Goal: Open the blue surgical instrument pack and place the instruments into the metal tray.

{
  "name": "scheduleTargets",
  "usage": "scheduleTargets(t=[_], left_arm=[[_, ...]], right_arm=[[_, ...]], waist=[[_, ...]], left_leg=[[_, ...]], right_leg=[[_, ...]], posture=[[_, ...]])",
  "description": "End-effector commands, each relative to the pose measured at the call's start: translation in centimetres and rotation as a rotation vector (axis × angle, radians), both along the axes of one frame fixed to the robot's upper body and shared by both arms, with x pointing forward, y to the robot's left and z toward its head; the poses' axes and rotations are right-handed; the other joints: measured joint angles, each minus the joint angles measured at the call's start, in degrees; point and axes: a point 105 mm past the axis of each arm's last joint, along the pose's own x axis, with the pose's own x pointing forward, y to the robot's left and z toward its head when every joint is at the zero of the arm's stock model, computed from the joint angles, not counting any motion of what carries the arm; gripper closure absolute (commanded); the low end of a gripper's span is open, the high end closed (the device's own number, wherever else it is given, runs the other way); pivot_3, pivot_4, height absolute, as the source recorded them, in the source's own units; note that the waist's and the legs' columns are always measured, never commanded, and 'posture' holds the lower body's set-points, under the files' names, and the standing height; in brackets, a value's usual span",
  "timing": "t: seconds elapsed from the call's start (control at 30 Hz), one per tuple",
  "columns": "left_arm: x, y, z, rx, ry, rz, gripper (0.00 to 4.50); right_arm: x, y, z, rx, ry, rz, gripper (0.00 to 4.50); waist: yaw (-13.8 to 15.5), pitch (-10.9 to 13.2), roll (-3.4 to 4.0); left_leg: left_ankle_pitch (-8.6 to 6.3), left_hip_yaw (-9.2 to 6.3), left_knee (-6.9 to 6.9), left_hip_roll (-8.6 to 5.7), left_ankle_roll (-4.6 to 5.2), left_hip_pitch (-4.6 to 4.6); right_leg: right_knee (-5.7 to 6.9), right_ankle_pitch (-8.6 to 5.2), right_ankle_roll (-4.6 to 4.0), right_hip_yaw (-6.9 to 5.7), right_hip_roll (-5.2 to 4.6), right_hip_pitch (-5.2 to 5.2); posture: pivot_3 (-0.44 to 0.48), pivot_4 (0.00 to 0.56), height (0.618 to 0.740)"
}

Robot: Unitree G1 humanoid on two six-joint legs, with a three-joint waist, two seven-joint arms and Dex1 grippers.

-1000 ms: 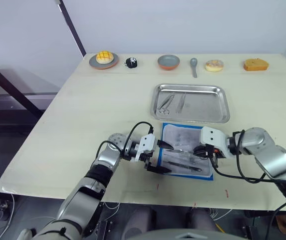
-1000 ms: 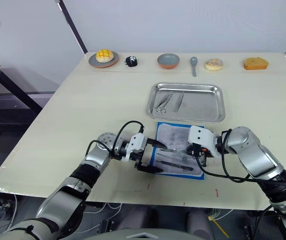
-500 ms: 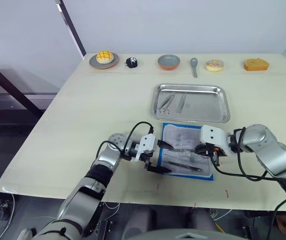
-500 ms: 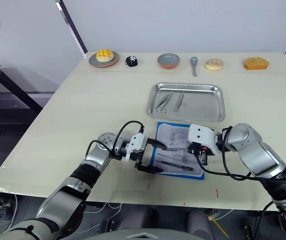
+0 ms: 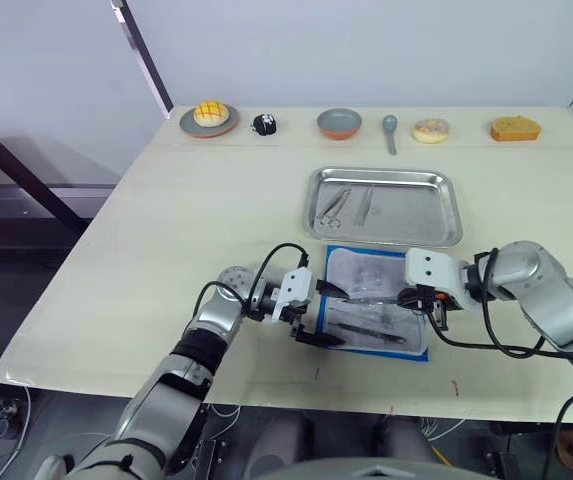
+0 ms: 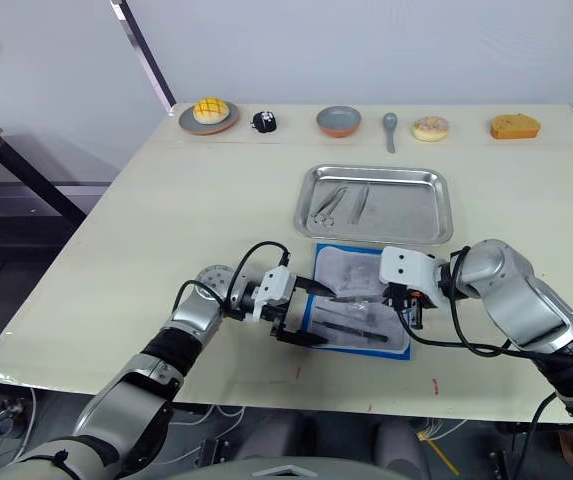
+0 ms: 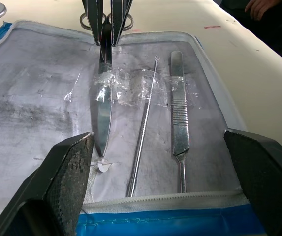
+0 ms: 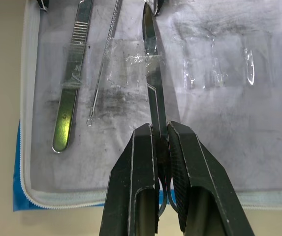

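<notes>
The blue surgical instrument pack (image 5: 364, 268) lies open near the table's front edge, white inner side up. Three instruments rest on it: scissors (image 8: 153, 88), a thin probe (image 7: 143, 132) and a flat ribbed handle (image 7: 178, 113). My right gripper (image 8: 160, 129) is at the pack's right side, shut on the scissors just ahead of their ring handles. My left gripper (image 5: 326, 315) is open at the pack's left edge, its fingers wide apart with nothing between them. The metal tray (image 5: 453, 215) stands just behind the pack and holds ring-handled forceps (image 5: 331, 208) and another slim tool (image 5: 364, 205).
Along the table's far edge stand a plate with a yellow bun (image 5: 209, 117), a small black object (image 5: 263, 124), a grey bowl (image 5: 338, 123), a grey spoon (image 5: 390, 130), a doughnut (image 5: 431, 130) and a piece of cake (image 5: 515, 129).
My right gripper has edged slightly to the right, still shut on the scissors. The left gripper and the pack have stayed in place.
</notes>
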Motion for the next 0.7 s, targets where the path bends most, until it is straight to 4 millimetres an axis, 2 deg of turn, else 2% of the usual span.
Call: scheduleTargets(t=[0.03,0.33,0.47,0.6,0.7], left_arm=[[-2.5,1.5,-6.1,0.185,0.209,0.062,0.0],[-2.4,1.6,-6.1,0.184,0.208,0.065,0.0],[-2.4,1.6,-6.1,0.184,0.209,0.062,0.0],[-2.4,1.5,-6.1,0.183,0.207,0.059,0.0],[-2.5,1.4,-6.1,0.182,0.208,0.057,0.0]], right_arm=[[-0.2,-0.9,1.5,0.004,-0.052,0.008,4.4],[-1.2,-4.3,2.0,-0.023,-0.046,-0.037,4.4],[-1.8,-6.5,2.7,-0.05,-0.051,-0.066,4.4],[-2.2,-7.5,3.9,-0.026,-0.069,-0.087,4.4],[-1.8,-8.0,5.1,0.048,-0.09,-0.15,4.4]], waist=[[0.05,0.01,0.01],[0.01,0.1,0.07],[0.08,0.15,0.1],[0.01,0.2,0.12],[-0.03,0.23,0.14]], left_leg=[[0.0,-0.01,0.0,-0.01,0.0,-0.02],[0.0,-0.11,-0.05,-0.18,-0.01,-0.1],[0.01,-0.17,-0.07,-0.22,-0.02,-0.12],[0.0,-0.18,-0.07,-0.25,-0.02,-0.07],[0.0,-0.2,-0.07,-0.25,-0.03,-0.07]], right_leg=[[-0.02,0.0,0.01,-0.02,0.0,0.0],[-0.19,0.05,0.14,-0.14,-0.31,0.05],[-0.23,0.03,0.19,-0.24,-0.35,0.12],[-0.25,0.01,0.25,-0.24,-0.37,0.19],[-0.25,0.01,0.27,-0.26,-0.38,0.2]], posture=[[0.0,0.15,0.74],[0.0,0.15,0.74],[0.0,0.15,0.74],[0.0,0.15,0.74],[0.0,0.15,0.74]])
